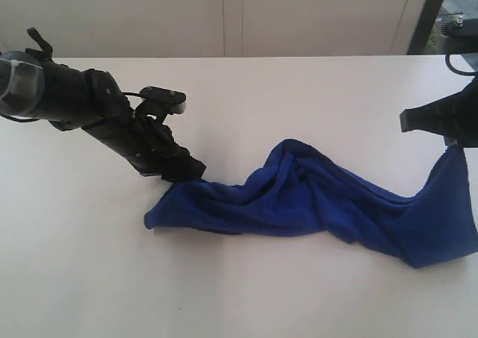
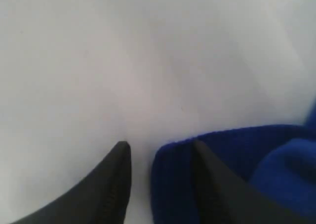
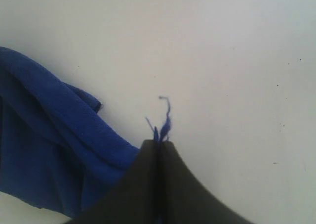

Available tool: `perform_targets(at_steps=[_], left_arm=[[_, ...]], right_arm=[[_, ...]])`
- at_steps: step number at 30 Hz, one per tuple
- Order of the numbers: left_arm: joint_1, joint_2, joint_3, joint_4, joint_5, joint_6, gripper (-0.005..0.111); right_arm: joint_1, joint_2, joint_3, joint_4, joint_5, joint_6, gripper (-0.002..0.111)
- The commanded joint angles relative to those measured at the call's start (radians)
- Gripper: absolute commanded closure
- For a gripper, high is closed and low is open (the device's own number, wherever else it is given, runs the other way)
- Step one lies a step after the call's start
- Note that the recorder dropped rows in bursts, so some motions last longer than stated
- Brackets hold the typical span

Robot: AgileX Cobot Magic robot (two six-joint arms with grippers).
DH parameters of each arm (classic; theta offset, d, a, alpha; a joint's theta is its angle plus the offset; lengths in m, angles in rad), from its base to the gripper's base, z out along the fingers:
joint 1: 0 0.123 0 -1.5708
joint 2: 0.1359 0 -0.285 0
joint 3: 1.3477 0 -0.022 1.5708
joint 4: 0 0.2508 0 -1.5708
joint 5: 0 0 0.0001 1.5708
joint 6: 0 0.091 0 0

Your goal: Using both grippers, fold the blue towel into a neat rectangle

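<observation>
Exterior view is showing the left black robot arm end (image 1: pixel 183 170) reaching down from the left edge of the white bench (image 1: pixel 246 293), its tip sitting at the left end of the deep royal-blue soft cloth towel (image 1: pixel 314 200). Left wrist view is showing this claw (image 2: pixel 160 155) with its two dark fingers (image 2: pixel 116 184) standing apart; one is lying on bare bench surface, the other is resting against the towel's edge (image 2: pixel 173 184), and bare bench is showing in the gap at their tips. It is gripping nothing.

The towel is lying crumpled and twisted across the middle of the bench, running from the left claw toward the right edge, where its far corner is rising off the surface.

Right black robot arm end (image 1: pixel 452 129) is sitting at the right edge in the exterior view, partly cut off, with that raised corner hanging from it. Right wrist view is showing its fingers (image 3: pixel 159 147) pressed fully together on the towel corner, a frayed blue thread (image 3: pixel 165 117) sticking out past the tips, and the rest of the cloth (image 3: pixel 54 150) draping away beside it.
</observation>
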Motion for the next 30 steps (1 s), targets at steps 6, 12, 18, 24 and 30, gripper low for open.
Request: perform_targets(at_steps=[6,12,18,24,30], left_arm=[[-0.005,0.014,0.0,-0.011,0.024,0.006,0.077],[-0.005,0.014,0.0,-0.011,0.035,0.006,0.107],[-0.005,0.003,0.0,-0.011,0.047,0.006,0.107],[-0.005,-0.101,0.0,-0.01,0.068,0.034,0.107],[-0.001,-0.246,0.0,0.052,0.142,0.092,0.107]], right_arm=[[-0.009,0.002,0.004,0.005,-0.01,-0.004,0.108],[-0.009,0.002,0.004,0.005,-0.01,-0.004,0.108],[-0.009,0.002,0.004,0.005,-0.01,-0.004,0.108],[-0.009,0.002,0.004,0.005,-0.017,-0.004,0.108],[-0.009,-0.03,0.004,0.005,-0.037,-0.022,0.108]])
